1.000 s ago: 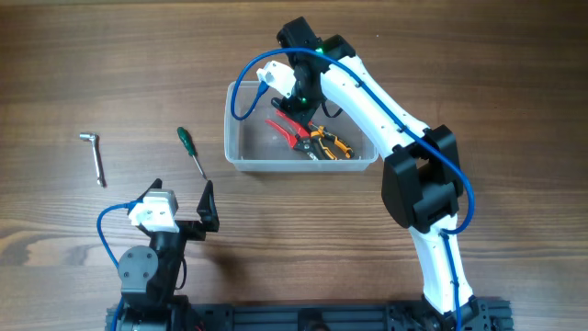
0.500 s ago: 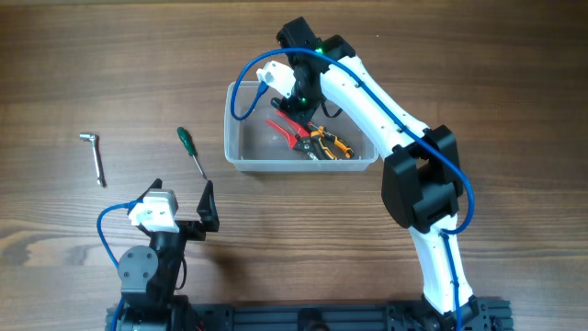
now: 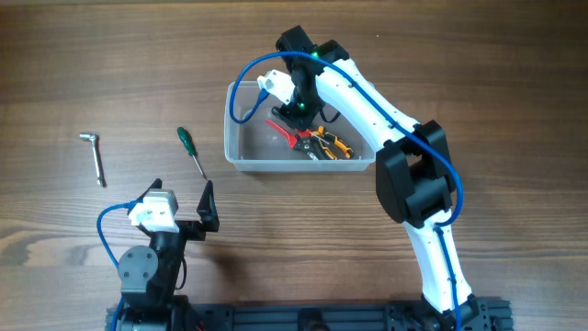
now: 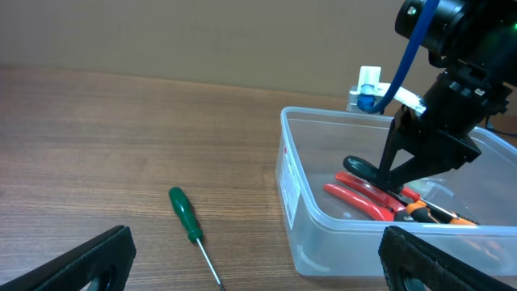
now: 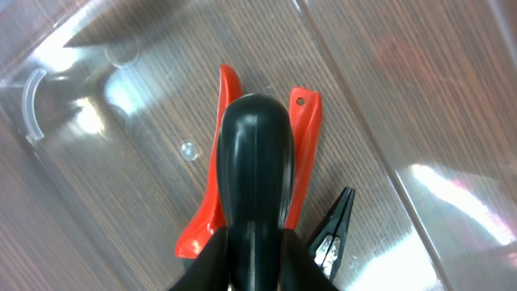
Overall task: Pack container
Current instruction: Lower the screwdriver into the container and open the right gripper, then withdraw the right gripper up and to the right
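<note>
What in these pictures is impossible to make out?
- Right wrist view: the black handle has its working end cut off by the bottom edge; overhead, its thin metal shaft shows beside the right gripper.
- Right wrist view: the red pliers have their jaws hidden under the black handle.
- Left wrist view: the label on the container is too blurred to read.
- Overhead: the bent metal key is too small to identify.

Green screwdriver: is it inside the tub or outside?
Outside. The green screwdriver lies on the table, left of the container, not touching it.
</note>
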Robot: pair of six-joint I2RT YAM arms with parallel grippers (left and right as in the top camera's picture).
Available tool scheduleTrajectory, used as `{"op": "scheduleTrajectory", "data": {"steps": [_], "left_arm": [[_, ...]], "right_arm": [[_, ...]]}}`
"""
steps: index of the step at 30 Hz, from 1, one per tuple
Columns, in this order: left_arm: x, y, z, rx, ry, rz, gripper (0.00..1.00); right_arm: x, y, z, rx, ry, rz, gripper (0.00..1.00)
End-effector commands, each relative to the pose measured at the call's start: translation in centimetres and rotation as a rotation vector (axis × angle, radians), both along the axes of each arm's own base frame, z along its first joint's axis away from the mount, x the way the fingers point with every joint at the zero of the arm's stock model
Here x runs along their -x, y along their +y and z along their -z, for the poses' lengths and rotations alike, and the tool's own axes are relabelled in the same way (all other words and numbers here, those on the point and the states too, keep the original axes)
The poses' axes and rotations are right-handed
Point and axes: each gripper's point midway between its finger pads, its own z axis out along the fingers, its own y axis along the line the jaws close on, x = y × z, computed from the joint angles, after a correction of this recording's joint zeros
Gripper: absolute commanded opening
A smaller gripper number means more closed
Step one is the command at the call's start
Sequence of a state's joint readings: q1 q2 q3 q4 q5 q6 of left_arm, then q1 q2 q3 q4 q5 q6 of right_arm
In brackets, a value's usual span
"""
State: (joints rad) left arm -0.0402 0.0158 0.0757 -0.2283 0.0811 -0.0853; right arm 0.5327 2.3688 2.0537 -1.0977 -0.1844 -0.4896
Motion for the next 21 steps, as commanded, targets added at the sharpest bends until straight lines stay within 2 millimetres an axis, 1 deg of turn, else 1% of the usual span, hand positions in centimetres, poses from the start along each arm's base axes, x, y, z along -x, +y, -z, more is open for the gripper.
{"op": "scheduleTrajectory", "data": {"steps": [1,2,4,8,10,12,13,14,15,16,17,19,20,21], "left_arm": [[0.0,-0.5,0.2,0.008,0.002,0.024,1.0],[0.0,-0.5,0.2,0.008,0.002,0.024,1.0],[0.0,-0.5,0.2,0.008,0.002,0.023,1.0],[0.0,-0.5,0.2,0.008,0.002,0.024,1.0],[0.0,-0.5,0.2,0.008,0.002,0.024,1.0],[0.0,-0.5,0.2,0.009,0.002,0.024,1.0],[0.0,-0.5,0.2,0.008,0.002,0.024,1.0],[0.0,-0.5,0.2,0.008,0.002,0.024,1.0],[0.0,-0.5,0.2,0.008,0.002,0.024,1.0],[0.0,-0.5,0.2,0.008,0.002,0.024,1.0],[0.0,-0.5,0.2,0.008,0.002,0.024,1.0],[0.0,-0.5,0.2,0.008,0.002,0.024,1.0],[0.0,-0.5,0.2,0.008,0.002,0.024,1.0],[0.0,-0.5,0.2,0.008,0.002,0.024,1.0]], "right_arm": [[0.2,0.2,0.6,-0.017,0.03,0.02,0.33],[0.3,0.2,0.6,-0.017,0.032,0.022,0.4],[0.3,0.2,0.6,-0.017,0.033,0.027,0.46],[0.3,0.2,0.4,-0.015,0.038,0.034,0.5],[0.2,0.3,-0.5,-0.019,0.035,0.045,0.52],[-0.3,0.4,-2.5,-0.034,0.006,0.042,0.63],[-0.5,0.5,-3.4,-0.041,-0.012,0.043,0.67],[-0.7,0.5,-4.7,-0.053,-0.038,0.041,0.7],[-0.8,0.6,-6.2,-0.069,-0.067,0.035,0.78],[-0.9,0.7,-7.8,-0.089,-0.099,0.035,0.93],[-1.1,0.7,-9.7,-0.112,-0.137,0.036,0.99],[-1.4,0.3,-13.0,-0.149,-0.206,0.046,1.0],[-1.6,-0.1,-14.8,-0.163,-0.245,0.064,1.0],[-1.8,-1.1,-17.1,-0.176,-0.297,0.082,0.99]]}}
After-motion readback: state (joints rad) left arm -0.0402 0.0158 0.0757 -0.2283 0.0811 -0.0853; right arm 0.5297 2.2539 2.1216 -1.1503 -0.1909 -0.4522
